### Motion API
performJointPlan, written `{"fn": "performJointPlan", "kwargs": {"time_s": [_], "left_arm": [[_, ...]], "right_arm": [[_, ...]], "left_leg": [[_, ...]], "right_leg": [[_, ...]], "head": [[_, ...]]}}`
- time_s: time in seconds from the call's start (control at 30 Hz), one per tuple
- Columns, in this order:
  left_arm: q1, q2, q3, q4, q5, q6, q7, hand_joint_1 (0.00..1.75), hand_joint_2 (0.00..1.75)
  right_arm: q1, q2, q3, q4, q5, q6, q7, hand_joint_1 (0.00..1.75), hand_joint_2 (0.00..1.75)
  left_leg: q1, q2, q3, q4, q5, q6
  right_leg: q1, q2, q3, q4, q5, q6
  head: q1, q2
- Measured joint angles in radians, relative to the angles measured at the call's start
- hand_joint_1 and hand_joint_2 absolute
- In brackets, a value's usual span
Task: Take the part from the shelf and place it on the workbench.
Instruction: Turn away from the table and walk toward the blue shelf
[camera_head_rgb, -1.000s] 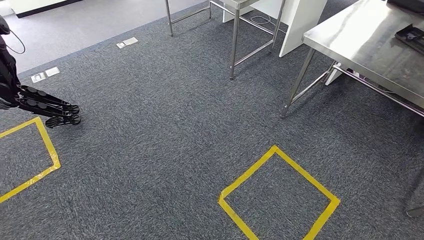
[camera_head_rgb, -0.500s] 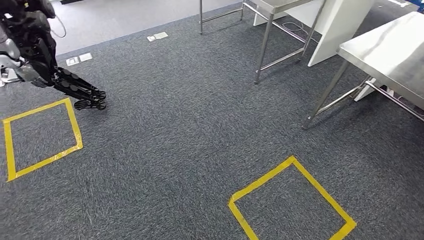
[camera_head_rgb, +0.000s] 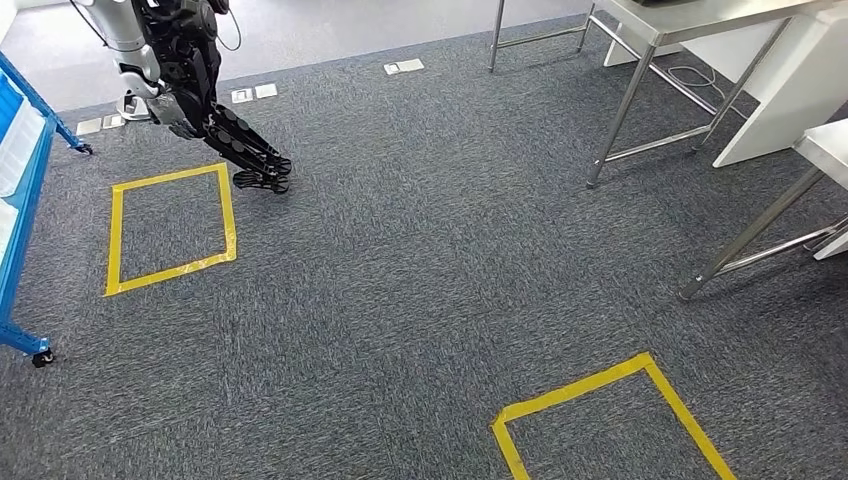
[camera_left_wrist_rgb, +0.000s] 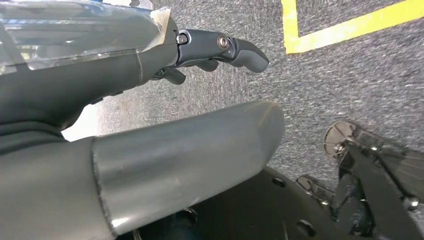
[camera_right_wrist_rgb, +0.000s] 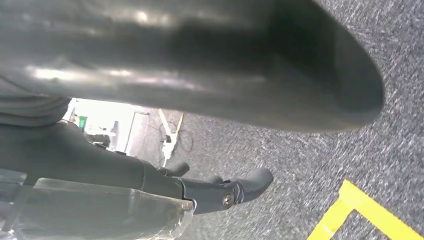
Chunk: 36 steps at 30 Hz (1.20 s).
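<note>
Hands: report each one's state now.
Left hand: holds nothing, fingers extended, open.
Right hand: holds nothing, fingers extended, open.

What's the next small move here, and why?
Probably keep turning left toward the blue shelf at the head view's left edge: it is only partly in frame, and both the left hand and right hand hang with nothing in the fingers.

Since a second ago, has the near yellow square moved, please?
No. The camera turned; the square keeps its place beside the table leg.
</note>
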<state>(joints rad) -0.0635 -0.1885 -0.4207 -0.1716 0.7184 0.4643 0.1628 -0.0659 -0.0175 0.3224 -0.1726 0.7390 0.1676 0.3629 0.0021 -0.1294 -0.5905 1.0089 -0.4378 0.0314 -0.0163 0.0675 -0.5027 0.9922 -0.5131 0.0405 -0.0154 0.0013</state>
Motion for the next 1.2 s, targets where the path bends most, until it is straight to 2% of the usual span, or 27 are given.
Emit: {"fn": "performJointPlan", "kwargs": {"time_s": [0.03, 0.1, 0.17, 0.23, 0.27, 0.3, 0.33, 0.4, 0.43, 0.47, 0.53, 0.57, 0.63, 0.67, 0.7, 0.77, 0.8, 0.83, 0.87, 0.9, 0.97, 1.0, 1.03, 1.07, 1.1, 1.13, 1.2], "left_arm": [[0.0, 0.001, -0.005, 0.0, -0.005, -0.003, -0.001, 0.0, 0.0], [0.0, 0.003, -0.014, 0.0, -0.009, -0.009, -0.003, 0.0, 0.0], [-0.001, 0.004, -0.02, 0.001, -0.01, -0.011, -0.004, 0.0, 0.0], [-0.002, 0.004, -0.024, 0.001, -0.012, -0.012, -0.004, 0.0, 0.0], [-0.001, 0.004, -0.025, 0.001, -0.012, -0.012, -0.004, 0.0, 0.0], [-0.001, 0.005, -0.026, 0.001, -0.013, -0.012, -0.004, 0.0, 0.0], [-0.001, 0.005, -0.026, 0.001, -0.014, -0.012, -0.005, 0.0, 0.0], [-0.001, 0.007, -0.031, 0.0, -0.021, -0.019, -0.01, 0.0, 0.0], [-0.003, 0.007, -0.036, 0.0, -0.027, -0.025, -0.013, 0.0, 0.0], [-0.003, 0.008, -0.041, 0.0, -0.034, -0.034, -0.016, 0.0, 0.0], [-0.003, 0.009, -0.054, 0.0, -0.052, -0.053, -0.02, 0.0, 0.0], [-0.002, 0.01, -0.061, 0.0, -0.063, -0.064, -0.021, 0.0, 0.0], [-0.002, 0.012, -0.081, 0.001, -0.086, -0.08, -0.017, 0.0, 0.0], [-0.002, 0.012, -0.091, 0.001, -0.096, -0.087, -0.015, 0.0, 0.0], [-0.003, 0.013, -0.099, 0.001, -0.104, -0.093, -0.014, 0.0, 0.0], [-0.003, 0.014, -0.116, 0.001, -0.116, -0.103, -0.012, 0.0, 0.0], [-0.003, 0.015, -0.123, 0.001, -0.12, -0.105, -0.011, 0.0, 0.0], [-0.003, 0.016, -0.129, 0.001, -0.122, -0.107, -0.01, 0.0, 0.0], [-0.003, 0.017, -0.134, 0.001, -0.123, -0.107, -0.01, 0.0, 0.0], [-0.003, 0.018, -0.139, 0.001, -0.123, -0.108, -0.009, 0.0, 0.0], [-0.004, 0.019, -0.145, 0.001, -0.122, -0.108, -0.004, 0.0, 0.0], [-0.004, 0.02, -0.146, 0.001, -0.118, -0.106, 0.0, 0.0, 0.0], [-0.003, 0.021, -0.146, 0.001, -0.113, -0.102, 0.004, 0.0, 0.0], [-0.002, 0.022, -0.146, 0.001, -0.105, -0.097, 0.007, 0.0, 0.0], [-0.002, 0.022, -0.146, 0.001, -0.095, -0.091, 0.008, 0.0, 0.0], [-0.003, 0.022, -0.145, 0.001, -0.083, -0.083, 0.009, 0.0, 0.0], [-0.004, 0.022, -0.141, 0.001, -0.06, -0.068, 0.009, 0.0, 0.0]], "right_arm": [[0.0, 0.001, -0.003, 0.0, -0.007, 0.003, -0.012, 0.0, 0.0], [0.002, 0.003, -0.008, 0.0, -0.015, 0.005, -0.03, 0.0, 0.0], [0.007, 0.005, -0.014, 0.0, -0.018, 0.005, -0.037, 0.0, 0.0], [0.01, 0.006, -0.019, 0.0, -0.019, 0.005, -0.04, 0.0, 0.0], [0.01, 0.005, -0.021, 0.0, -0.019, 0.005, -0.04, 0.0, 0.0], [0.01, 0.005, -0.022, 0.0, -0.02, 0.005, -0.04, 0.0, 0.0], [0.009, 0.006, -0.023, 0.0, -0.024, 0.006, -0.04, 0.0, 0.0], [0.009, 0.01, -0.034, 0.0, -0.05, 0.02, -0.042, 0.0, 0.0], [0.009, 0.014, -0.045, 0.0, -0.072, 0.029, -0.043, 0.0, 0.0], [0.009, 0.019, -0.058, 0.0, -0.095, 0.036, -0.045, 0.0, 0.0], [0.01, 0.029, -0.087, 0.0, -0.134, 0.031, -0.047, 0.0, 0.0], [0.009, 0.033, -0.102, 0.0, -0.151, 0.022, -0.048, 0.0, 0.0], [0.013, 0.041, -0.13, -0.001, -0.174, 0.006, -0.047, 0.0, 0.0], [0.016, 0.045, -0.143, -0.001, -0.182, 0.0, -0.046, 0.0, 0.0], [0.02, 0.049, -0.154, -0.001, -0.188, -0.004, -0.044, 0.0, 0.0], [0.023, 0.054, -0.173, -0.001, -0.196, -0.009, -0.04, 0.0, 0.0], [0.023, 0.055, -0.18, -0.001, -0.198, -0.01, -0.039, 0.0, 0.0], [0.024, 0.057, -0.187, -0.001, -0.198, -0.01, -0.038, 0.0, 0.0], [0.024, 0.057, -0.191, -0.001, -0.197, -0.01, -0.038, 0.0, 0.0], [0.027, 0.058, -0.195, -0.001, -0.196, -0.01, -0.038, 0.0, 0.0], [0.031, 0.061, -0.2, 0.0, -0.195, -0.011, -0.044, 0.0, 0.0], [0.031, 0.062, -0.202, 0.0, -0.192, -0.012, -0.049, 0.0, 0.0], [0.031, 0.062, -0.203, 0.0, -0.187, -0.012, -0.057, 0.0, 0.0], [0.03, 0.062, -0.204, 0.0, -0.179, -0.012, -0.065, 0.0, 0.0], [0.031, 0.061, -0.203, 0.0, -0.168, -0.011, -0.075, 0.0, 0.0], [0.032, 0.06, -0.202, 0.0, -0.156, -0.009, -0.084, 0.0, 0.0], [0.034, 0.055, -0.197, 0.0, -0.13, -0.001, -0.103, 0.0, 0.0]], "left_leg": [[0.003, -0.004, -0.004, 0.0, 0.002, -0.006], [0.003, 0.033, -0.019, 0.026, -0.015, -0.016], [0.002, 0.098, -0.068, 0.131, -0.079, -0.024], [0.004, 0.122, -0.131, 0.264, -0.14, -0.031], [0.005, 0.125, -0.145, 0.295, -0.145, -0.032], [0.007, 0.128, -0.139, 0.287, -0.132, -0.033], [0.007, 0.135, -0.109, 0.238, -0.104, -0.031], [0.005, 0.175, -0.023, 0.094, -0.05, -0.025], [0.003, 0.191, 0.007, 0.041, -0.036, -0.019], [0.0, 0.201, 0.021, 0.015, -0.033, -0.014], [-0.005, 0.182, 0.019, 0.006, -0.031, -0.002], [-0.004, 0.171, 0.02, 0.002, -0.028, 0.004], [0.002, 0.148, 0.022, -0.009, -0.017, 0.017], [0.005, 0.137, 0.022, -0.011, -0.014, 0.021], [0.005, 0.125, 0.02, -0.012, -0.013, 0.024], [0.005, 0.095, 0.019, -0.011, -0.012, 0.024], [0.005, 0.08, 0.019, -0.011, -0.012, 0.024], [0.005, 0.064, 0.021, -0.01, -0.011, 0.023], [0.005, 0.048, 0.023, -0.01, -0.011, 0.021], [0.005, 0.033, 0.022, -0.008, -0.011, 0.018], [0.002, 0.008, 0.016, -0.003, -0.011, 0.006], [0.002, -0.001, 0.01, -0.001, -0.009, -0.001], [0.003, -0.011, 0.005, -0.001, -0.007, -0.008], [0.006, -0.012, 0.002, 0.0, -0.007, -0.012], [0.006, 0.005, -0.005, 0.012, -0.015, -0.017], [0.005, 0.033, -0.019, 0.041, -0.034, -0.02], [0.003, 0.1, -0.074, 0.157, -0.1, -0.025]], "right_leg": [[0.0, -0.012, 0.001, -0.001, 0.003, -0.008], [-0.001, -0.034, 0.004, -0.006, 0.01, -0.021], [0.001, -0.061, 0.003, -0.008, 0.011, -0.03], [0.005, -0.091, 0.002, -0.008, 0.009, -0.034], [0.006, -0.106, 0.001, -0.008, 0.008, -0.035], [0.007, -0.12, 0.001, -0.008, 0.006, -0.036], [0.007, -0.134, 0.002, -0.008, 0.004, -0.037], [0.011, -0.157, 0.007, -0.007, -0.003, -0.034], [0.014, -0.166, 0.011, -0.007, -0.007, -0.03], [0.017, -0.175, 0.015, -0.007, -0.01, -0.026], [0.018, -0.195, 0.025, -0.009, -0.013, -0.016], [0.016, -0.189, 0.027, -0.006, -0.017, -0.012], [0.012, -0.139, 0.006, 0.044, -0.047, -0.009], [0.008, -0.105, -0.022, 0.1, -0.074, -0.011], [0.008, -0.084, -0.057, 0.171, -0.103, -0.014], [0.006, -0.072, -0.116, 0.285, -0.135, -0.01], [0.005, -0.07, -0.123, 0.291, -0.127, -0.003], [0.003, -0.066, -0.11, 0.255, -0.102, 0.007], [-0.001, -0.056, -0.081, 0.186, -0.068, 0.017], [-0.006, -0.029, -0.051, 0.111, -0.036, 0.024], [-0.01, 0.007, -0.017, 0.02, 0.0, 0.018], [-0.008, 0.013, -0.014, 0.009, 0.004, 0.009], [-0.005, 0.001, -0.013, 0.009, 0.007, -0.002], [-0.004, -0.009, -0.012, 0.008, 0.01, -0.01], [-0.004, -0.021, -0.011, 0.006, 0.012, -0.016], [-0.004, -0.034, -0.011, 0.004, 0.014, -0.023], [0.0, -0.064, -0.011, 0.003, 0.013, -0.032]], "head": [[-0.001, 0.0], [-0.004, 0.0], [-0.012, 0.0], [-0.016, 0.0], [-0.016, 0.0], [-0.016, 0.0], [-0.016, 0.0], [-0.017, 0.0], [-0.016, 0.0], [-0.015, 0.0], [-0.011, 0.0], [-0.01, 0.0], [-0.007, 0.0], [-0.005, 0.0], [-0.003, 0.0], [-0.002, 0.0], [-0.001, 0.0], [-0.001, 0.0], [-0.001, 0.0], [0.0, 0.0], [0.001, 0.0], [0.0, 0.0], [-0.001, 0.0], [-0.003, 0.0], [-0.004, 0.0], [-0.007, 0.0], [-0.015, 0.0]]}}
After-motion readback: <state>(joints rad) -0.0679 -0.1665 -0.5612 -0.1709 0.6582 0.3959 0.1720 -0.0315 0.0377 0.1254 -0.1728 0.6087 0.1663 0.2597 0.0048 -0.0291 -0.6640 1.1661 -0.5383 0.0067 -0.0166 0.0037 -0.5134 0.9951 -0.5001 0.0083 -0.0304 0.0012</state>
